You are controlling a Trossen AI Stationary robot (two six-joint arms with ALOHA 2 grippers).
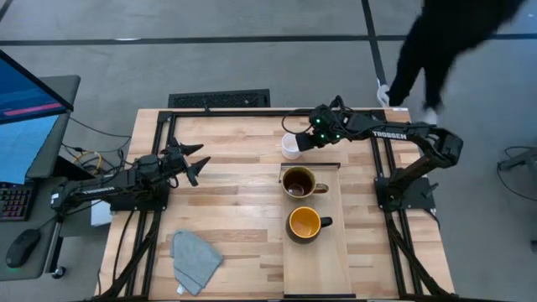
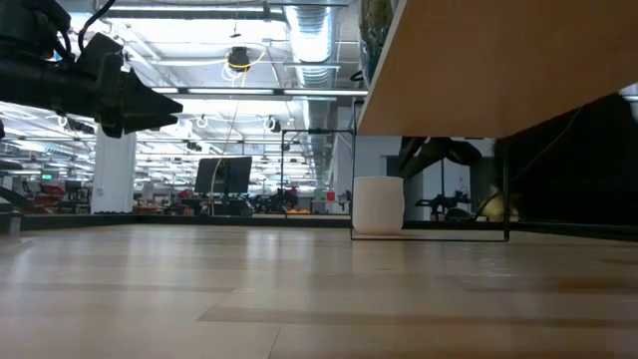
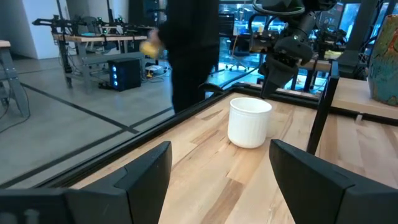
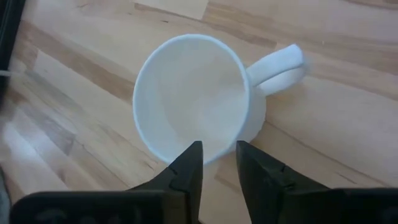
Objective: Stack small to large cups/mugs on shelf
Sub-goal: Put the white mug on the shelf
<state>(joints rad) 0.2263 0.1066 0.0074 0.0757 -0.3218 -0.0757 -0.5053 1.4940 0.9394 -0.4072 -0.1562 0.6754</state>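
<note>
Clearly the right gripper (image 4: 218,163) is the nearer one: it hangs at the white mug's right side, looking down at a slant into the bowl, with its two fingers narrowly parted and lined up on either side of the rim nearest the camera. No wall shows between the fingers yet, so the gripper grasps nothing. The mug's handle points away to one side of the fingers, so closing on the rim would not foul it, as far as I can judge.

From above, the white mug (image 1: 291,146) stands upright on the counter (image 1: 226,193), just beyond the far end of the shelf (image 1: 336,260) and near its left corner. The brown mug (image 1: 298,182) and the yellow-lined mug (image 1: 305,224) already sit on the shelf, one behind the other, handles to the right. The right arm reaches in from the right edge, stretched low across the counter's far side.

The left gripper (image 1: 186,162) waits well apart on the left, fingers spread wide and pointed toward the mugs. A grey-blue cloth (image 1: 195,259) lies near the front edge.
</note>
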